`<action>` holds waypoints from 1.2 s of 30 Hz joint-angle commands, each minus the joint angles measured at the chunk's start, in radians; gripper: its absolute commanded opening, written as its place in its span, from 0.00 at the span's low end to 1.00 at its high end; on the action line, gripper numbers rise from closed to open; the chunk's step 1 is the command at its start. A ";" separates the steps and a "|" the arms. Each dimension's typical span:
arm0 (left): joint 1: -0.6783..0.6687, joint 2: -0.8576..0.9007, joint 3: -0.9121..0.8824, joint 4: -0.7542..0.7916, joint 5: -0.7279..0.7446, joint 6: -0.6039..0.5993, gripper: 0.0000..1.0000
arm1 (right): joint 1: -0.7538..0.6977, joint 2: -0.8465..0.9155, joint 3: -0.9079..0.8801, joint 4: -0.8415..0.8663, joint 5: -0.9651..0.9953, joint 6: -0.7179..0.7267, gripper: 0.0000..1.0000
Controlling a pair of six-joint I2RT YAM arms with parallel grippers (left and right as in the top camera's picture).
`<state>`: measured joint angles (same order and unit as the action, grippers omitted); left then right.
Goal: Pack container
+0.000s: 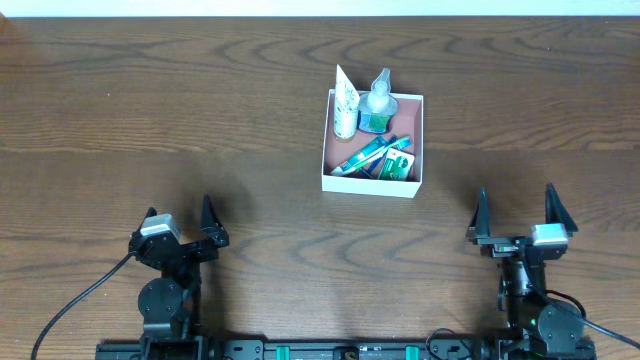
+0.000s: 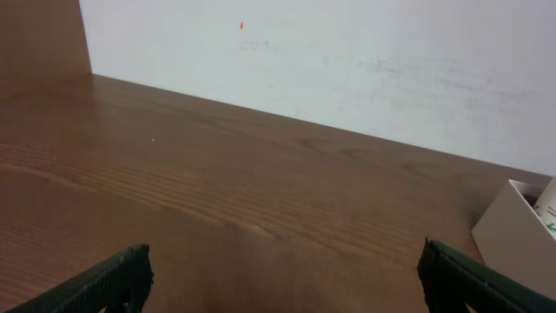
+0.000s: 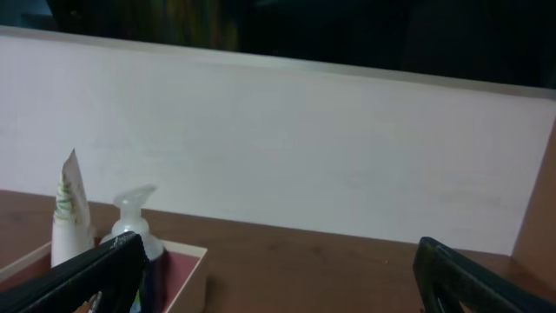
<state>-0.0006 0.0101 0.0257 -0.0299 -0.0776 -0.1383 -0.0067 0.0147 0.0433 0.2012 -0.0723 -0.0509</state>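
One square, shallow container (image 1: 368,184) with white walls and a pink-brown floor sits on the wooden table (image 1: 150,100), just right of centre in the upper half of the overhead view. Inside it, a white tube (image 1: 345,105) stands at the upper left corner, with a clear pump bottle (image 1: 379,100) upright just beside it on the right. Blue-green packets (image 1: 372,155) lie flat across the lower part of the floor.

Both arms are folded back at the bottom edge of the overhead view, well apart from the container. The left gripper (image 1: 180,206) rests at the lower left, pointing up the frame and tilted slightly right, its jaws spread wide with nothing between them. The right gripper (image 1: 516,195) sits at the lower right, pointing straight up the frame, its jaws also wide apart and empty.

In the left wrist view, the container's white corner (image 2: 512,230) shows at the right edge. In the right wrist view, the tube (image 3: 68,209) and pump bottle (image 3: 135,222) rise above the container's wall (image 3: 187,278) at the lower left.
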 commanded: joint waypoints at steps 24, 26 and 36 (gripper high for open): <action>0.005 -0.006 -0.022 -0.036 -0.008 -0.006 0.98 | 0.010 -0.010 -0.038 -0.268 -0.014 0.013 0.99; 0.005 -0.006 -0.022 -0.036 -0.008 -0.006 0.98 | 0.010 -0.010 -0.038 -0.268 -0.014 0.013 0.99; 0.005 -0.006 -0.022 -0.036 -0.008 -0.006 0.98 | 0.010 -0.009 -0.038 -0.268 -0.014 0.013 0.99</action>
<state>-0.0006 0.0101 0.0257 -0.0296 -0.0772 -0.1383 -0.0067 0.0120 0.0071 -0.0628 -0.0792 -0.0479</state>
